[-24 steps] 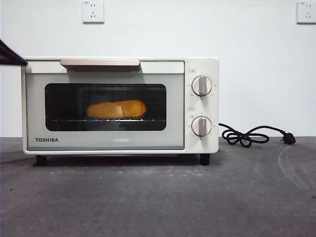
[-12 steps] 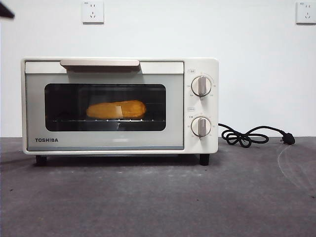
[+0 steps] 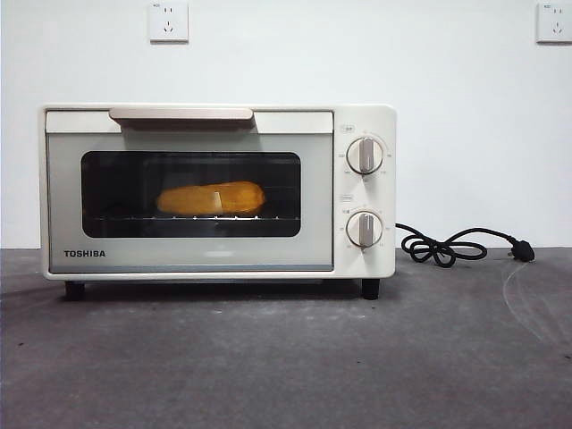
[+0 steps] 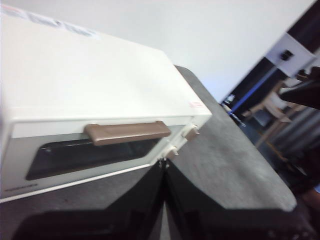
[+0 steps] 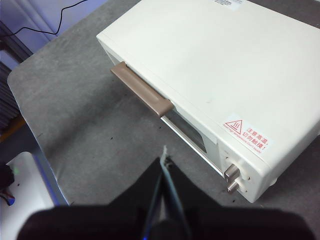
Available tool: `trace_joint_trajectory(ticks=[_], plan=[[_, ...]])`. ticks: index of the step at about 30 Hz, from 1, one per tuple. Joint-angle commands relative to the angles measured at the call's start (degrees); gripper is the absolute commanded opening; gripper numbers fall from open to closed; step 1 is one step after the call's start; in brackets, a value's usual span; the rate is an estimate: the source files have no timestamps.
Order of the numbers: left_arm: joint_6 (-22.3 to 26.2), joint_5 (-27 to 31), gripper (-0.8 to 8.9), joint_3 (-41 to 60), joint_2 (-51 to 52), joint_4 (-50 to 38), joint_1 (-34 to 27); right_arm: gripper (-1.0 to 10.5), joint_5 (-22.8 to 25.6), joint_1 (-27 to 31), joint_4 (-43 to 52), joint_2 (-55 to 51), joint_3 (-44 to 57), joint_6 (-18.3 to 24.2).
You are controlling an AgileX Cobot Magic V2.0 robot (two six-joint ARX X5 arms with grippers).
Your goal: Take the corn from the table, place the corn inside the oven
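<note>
Corn (image 3: 211,197) lies on the rack inside the oven (image 3: 366,121), seen through the dark glass of the closed door; beige handle (image 3: 181,113) sits flush along the door's top. Oven stands toward the table's (image 3: 286,357) far edge, left of centre, black cord (image 3: 451,246) trailing off its right side. Left hand (image 4: 164,172) hangs above the oven front, jaws together, empty. Right hand (image 5: 165,170) hangs high over the table before the oven, jaws together, empty. Judgement: placement done, door shut, task at its end; next calls only for both arms parked clear
</note>
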State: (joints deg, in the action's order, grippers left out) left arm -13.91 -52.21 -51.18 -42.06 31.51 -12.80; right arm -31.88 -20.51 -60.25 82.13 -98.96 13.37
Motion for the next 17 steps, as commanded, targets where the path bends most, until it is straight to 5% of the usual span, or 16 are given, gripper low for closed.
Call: trace_joint_trajectory(ticks=[1, 17], plan=[[0.83, 1.46, -0.04, -0.04, 1.31, 1.33, 0.13, -0.1, -0.04, -0.09, 0.07, 0.13, 0.66, 0.57], [-1.92, 1.27, -0.04, -0.04, -1.09, 4.0, 0.11, 0.0, -0.04, -0.09, -6.25, 0.13, 0.66, 0.13]])
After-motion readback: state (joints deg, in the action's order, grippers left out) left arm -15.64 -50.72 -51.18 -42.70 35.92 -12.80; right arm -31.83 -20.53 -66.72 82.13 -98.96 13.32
